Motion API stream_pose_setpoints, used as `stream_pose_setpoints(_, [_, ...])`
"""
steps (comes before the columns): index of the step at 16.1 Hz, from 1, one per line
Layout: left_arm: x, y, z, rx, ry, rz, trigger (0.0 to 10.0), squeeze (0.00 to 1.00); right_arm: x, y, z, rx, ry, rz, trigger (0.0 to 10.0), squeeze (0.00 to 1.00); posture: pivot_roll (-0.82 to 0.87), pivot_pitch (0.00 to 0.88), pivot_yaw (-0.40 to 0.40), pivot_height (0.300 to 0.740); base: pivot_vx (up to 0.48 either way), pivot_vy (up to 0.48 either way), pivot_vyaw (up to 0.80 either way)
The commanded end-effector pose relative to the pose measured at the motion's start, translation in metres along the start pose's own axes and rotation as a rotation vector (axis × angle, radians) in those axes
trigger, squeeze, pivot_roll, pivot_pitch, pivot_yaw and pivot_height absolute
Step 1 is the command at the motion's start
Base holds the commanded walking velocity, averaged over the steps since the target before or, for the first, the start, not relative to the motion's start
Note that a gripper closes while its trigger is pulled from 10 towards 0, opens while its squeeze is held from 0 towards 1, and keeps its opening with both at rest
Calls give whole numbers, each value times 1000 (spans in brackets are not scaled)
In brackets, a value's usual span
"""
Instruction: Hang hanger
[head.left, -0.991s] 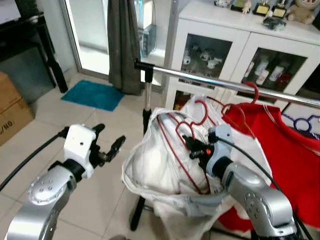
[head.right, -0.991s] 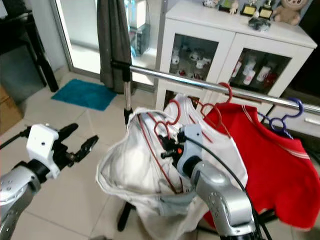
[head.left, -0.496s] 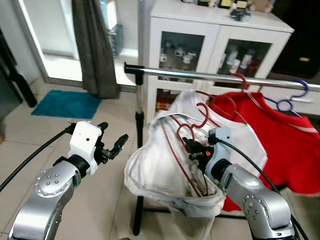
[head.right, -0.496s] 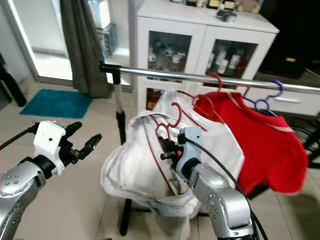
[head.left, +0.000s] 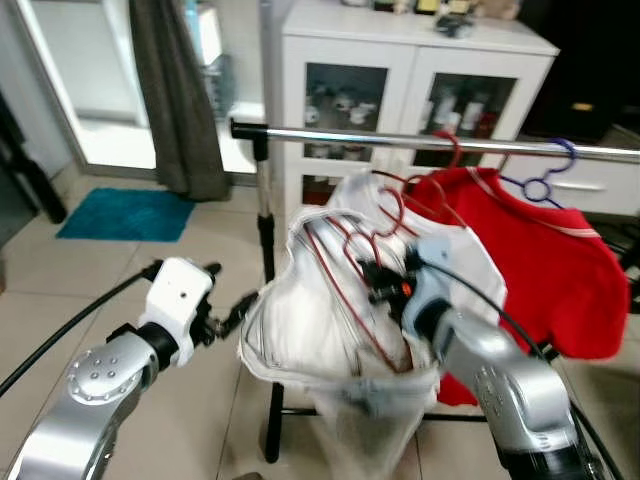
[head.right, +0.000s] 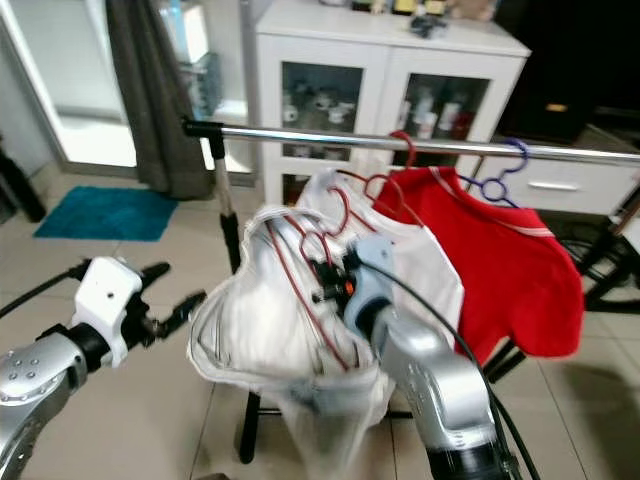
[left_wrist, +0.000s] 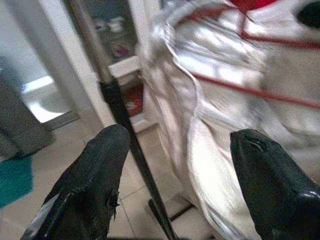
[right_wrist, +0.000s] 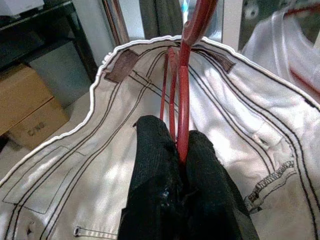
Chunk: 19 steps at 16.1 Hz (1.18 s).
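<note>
My right gripper (head.left: 385, 285) is shut on a red wire hanger (right_wrist: 183, 95) that carries a white garment (head.left: 310, 325). The garment hangs bunched in front of the chrome clothes rail (head.left: 400, 139), with the hanger's hook (head.left: 390, 205) just below the rail. My left gripper (head.left: 228, 298) is open, at the garment's left edge. In the left wrist view its black fingers (left_wrist: 95, 170) frame the white cloth and the rack's upright post (left_wrist: 120, 115). A white sleeveless top on a red hanger and a red shirt on a purple hanger (head.left: 547, 180) hang on the rail further right.
A white cabinet (head.left: 400, 60) with glass doors stands behind the rack. A dark curtain (head.left: 175, 90) hangs at the back left, with a teal mat (head.left: 125, 215) on the tiled floor beside it. The rack's base (head.left: 275, 420) is at my feet.
The camera has swung, so the whole scene shifted. My left gripper has come closer to the white garment's edge. The right gripper still holds the hanger just under the rail.
</note>
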<state>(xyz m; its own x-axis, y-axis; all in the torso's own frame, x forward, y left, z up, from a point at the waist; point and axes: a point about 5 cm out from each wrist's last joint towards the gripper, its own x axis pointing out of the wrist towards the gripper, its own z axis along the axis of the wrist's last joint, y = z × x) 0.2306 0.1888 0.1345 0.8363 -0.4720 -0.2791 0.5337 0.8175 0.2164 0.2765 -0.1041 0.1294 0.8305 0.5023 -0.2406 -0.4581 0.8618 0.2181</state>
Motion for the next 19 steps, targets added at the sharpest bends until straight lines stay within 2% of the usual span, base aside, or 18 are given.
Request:
stream_pose_setpoints(1, [-3, -2, 0, 13, 5, -45, 10000, 0, 6, 0, 18, -37, -71, -14, 10000, 0, -15, 0, -17, 740, 0, 0, 0])
stream_pose_setpoints(4, [-9, -2, 0, 26, 13, -108, 10000, 0, 23, -2, 30, -57, -86, -59, 10000, 0, -9, 0, -21, 740, 0, 0, 0])
stream_pose_setpoints(8, [-9, 0, 2, 45, 5, -132, 10000, 0, 60, -1, 55, -134, -83, -71, 10000, 0, -7, 0, -21, 740, 0, 0, 0])
stream_pose_setpoints(11, [-11, -1, 5, 47, -14, -140, 10000, 0, 77, -4, 70, -129, -103, -104, 10000, 0, 3, 0, -30, 740, 0, 0, 0])
stream_pose_setpoints(13, [-13, 0, 9, 49, -38, -141, 10000, 0, 92, -5, 73, -138, -63, -118, 10000, 0, 5, 0, -31, 740, 0, 0, 0])
stream_pose_setpoints(19, [-16, 1, 21, 61, -80, -152, 10000, 0, 113, -2, 83, -95, -15, -142, 10000, 0, 23, 0, -30, 740, 0, 0, 0])
